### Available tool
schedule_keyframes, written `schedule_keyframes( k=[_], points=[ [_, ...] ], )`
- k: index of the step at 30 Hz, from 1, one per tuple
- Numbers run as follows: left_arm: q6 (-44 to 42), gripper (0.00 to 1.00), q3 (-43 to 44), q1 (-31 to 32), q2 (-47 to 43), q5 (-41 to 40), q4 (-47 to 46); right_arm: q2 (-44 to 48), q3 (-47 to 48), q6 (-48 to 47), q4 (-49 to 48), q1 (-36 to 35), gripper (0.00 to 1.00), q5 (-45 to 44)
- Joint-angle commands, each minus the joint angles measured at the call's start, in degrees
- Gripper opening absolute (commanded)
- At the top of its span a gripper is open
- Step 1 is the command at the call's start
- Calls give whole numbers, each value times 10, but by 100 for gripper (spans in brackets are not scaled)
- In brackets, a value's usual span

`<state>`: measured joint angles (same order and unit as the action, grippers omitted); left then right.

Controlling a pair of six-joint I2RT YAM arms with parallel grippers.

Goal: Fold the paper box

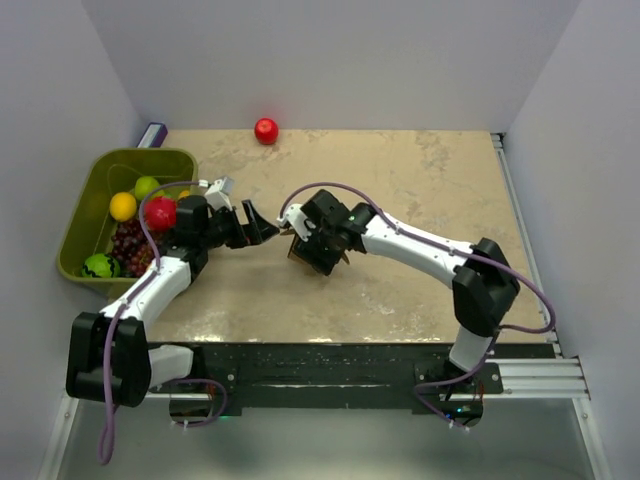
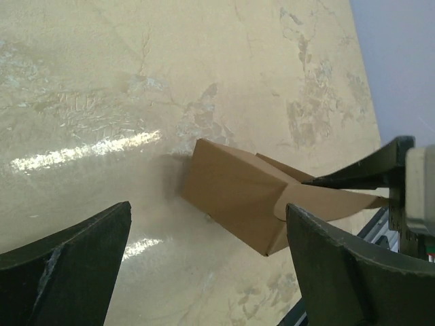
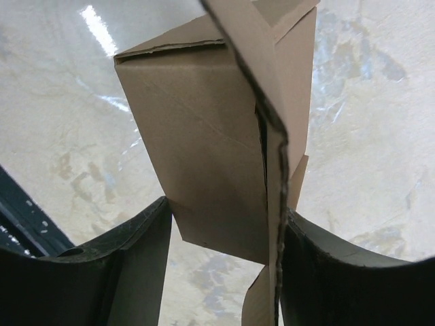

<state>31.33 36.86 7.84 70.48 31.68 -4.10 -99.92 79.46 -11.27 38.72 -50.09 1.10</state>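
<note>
The paper box [image 1: 306, 256] is a small brown cardboard box, partly folded, standing on the middle of the table. My right gripper [image 1: 318, 240] is opening around it. In the right wrist view the box [image 3: 204, 142] sits between both fingers [image 3: 136, 258], with a loose flap edge against the right finger. My left gripper [image 1: 265, 226] is open and empty, just left of the box and pointing at it. In the left wrist view the box [image 2: 234, 193] lies beyond the spread fingers [image 2: 81, 258], apart from them, with a flap open at its right end.
A green bin [image 1: 82, 200] holding several fruits stands at the left edge, behind the left arm. A red ball [image 1: 266, 130] lies at the back of the table. A small purple object [image 1: 153, 133] sits at the back left corner.
</note>
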Motion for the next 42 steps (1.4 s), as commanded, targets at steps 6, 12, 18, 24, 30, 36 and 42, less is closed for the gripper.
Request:
schedule_keyframes(
  k=[6,12,18,24,30,36,42],
  points=[
    [-52,100,19,-3,-11,-2,16,-123,111,-62,122,37,78,45],
    [-56,100,22,-3,-5,11,14,-142,132,-66,118,43,85,24],
    [-65,100,22,-3,-9,16,9,-114,130,-62,97,45,98,14],
    [-76,100,28,5,-7,17,9,-93,117,-60,73,45,99,9],
    [-98,100,54,24,4,-13,25,-68,89,-53,27,45,98,7],
    [-165,100,108,63,40,-65,34,-57,76,-55,7,45,88,10],
    [-217,95,156,98,103,-90,58,-46,69,-58,5,45,83,16]
  ],
)
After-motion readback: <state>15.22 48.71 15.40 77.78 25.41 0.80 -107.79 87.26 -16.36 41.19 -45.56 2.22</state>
